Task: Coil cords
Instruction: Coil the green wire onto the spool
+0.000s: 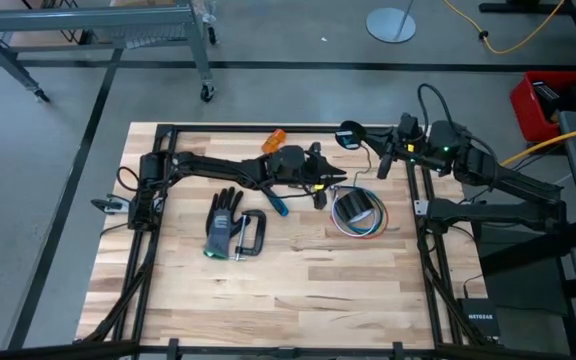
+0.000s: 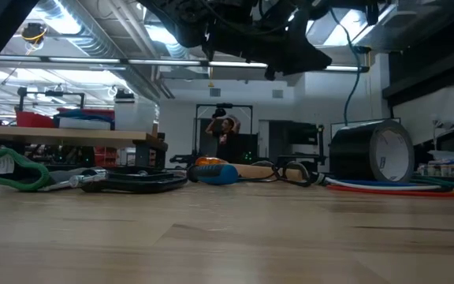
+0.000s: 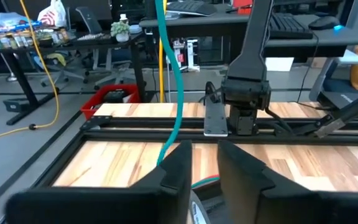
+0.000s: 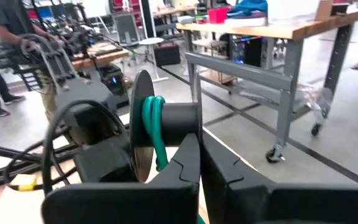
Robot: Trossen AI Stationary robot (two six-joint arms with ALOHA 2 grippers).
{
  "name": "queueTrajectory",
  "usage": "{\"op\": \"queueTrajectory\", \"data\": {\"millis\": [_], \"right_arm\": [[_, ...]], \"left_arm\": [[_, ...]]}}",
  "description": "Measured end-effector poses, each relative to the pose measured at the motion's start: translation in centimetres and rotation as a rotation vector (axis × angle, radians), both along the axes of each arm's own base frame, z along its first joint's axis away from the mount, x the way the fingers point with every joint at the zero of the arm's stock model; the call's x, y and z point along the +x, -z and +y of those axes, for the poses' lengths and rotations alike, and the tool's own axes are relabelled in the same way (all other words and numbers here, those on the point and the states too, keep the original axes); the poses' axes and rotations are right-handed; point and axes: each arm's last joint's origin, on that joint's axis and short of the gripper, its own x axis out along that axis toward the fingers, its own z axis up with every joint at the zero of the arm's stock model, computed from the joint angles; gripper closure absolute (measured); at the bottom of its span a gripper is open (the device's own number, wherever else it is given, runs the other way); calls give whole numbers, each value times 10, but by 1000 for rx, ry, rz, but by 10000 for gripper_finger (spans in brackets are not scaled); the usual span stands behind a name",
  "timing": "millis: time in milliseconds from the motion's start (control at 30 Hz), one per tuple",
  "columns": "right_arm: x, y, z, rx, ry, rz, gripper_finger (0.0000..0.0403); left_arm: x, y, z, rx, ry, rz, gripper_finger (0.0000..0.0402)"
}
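We're working on the wooden surface [image 1: 298,280], landmark is the black tape roll [image 1: 356,207] sitting right of centre. Left gripper [image 1: 334,184] hovers just beside the roll on its left-rear side, fingers [image 3: 179,168] slightly spread with a narrow gap; the teal-green cord [image 3: 169,81] runs down just past one fingertip, we can't tell if it's touching. Right gripper [image 1: 349,135] sits behind the roll near the surface's far edge, fingers [image 4: 191,162] pressed together, up against a small spool [image 4: 166,124] wound with a few teal-green turns; whether it's pinching the cord we can't tell. Red, white and blue wires [image 1: 360,229] loop around the roll's base, touching it. Handling call: the cord looks light, limp and thin, so it'll sag and slip off the spool unless kept taut; we'd pinch it close to the spool and feed short lengths. The wire bundle looks springier, will want to uncoil. In the way: roll pins the wires; blue-handled screwdriver [image 1: 277,204] left of the roll, under the left arm; further left, black clamp [image 1: 250,237] and glove [image 1: 222,222], well apart from the roll. Low view shows a person [image 2: 224,138] far back in the room, no interference.
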Motion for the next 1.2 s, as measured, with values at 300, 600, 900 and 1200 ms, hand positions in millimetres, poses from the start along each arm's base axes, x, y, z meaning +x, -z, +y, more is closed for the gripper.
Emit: {"op": "queueTrajectory", "data": {"millis": [300,600,900,1200], "right_arm": [[2,-1,1,-2,-54,-18,402],[12,-10,0,-39,-143,-117,402],[25,-14,-3,-77,-204,-186,402],[34,-15,-5,-95,-235,-221,402]], "left_arm": [[0,-2,-1,45,2,-19,237],[1,-7,-1,56,2,-68,244],[1,-8,-1,60,0,-77,254],[1,-7,0,43,-22,-69,254]]}}
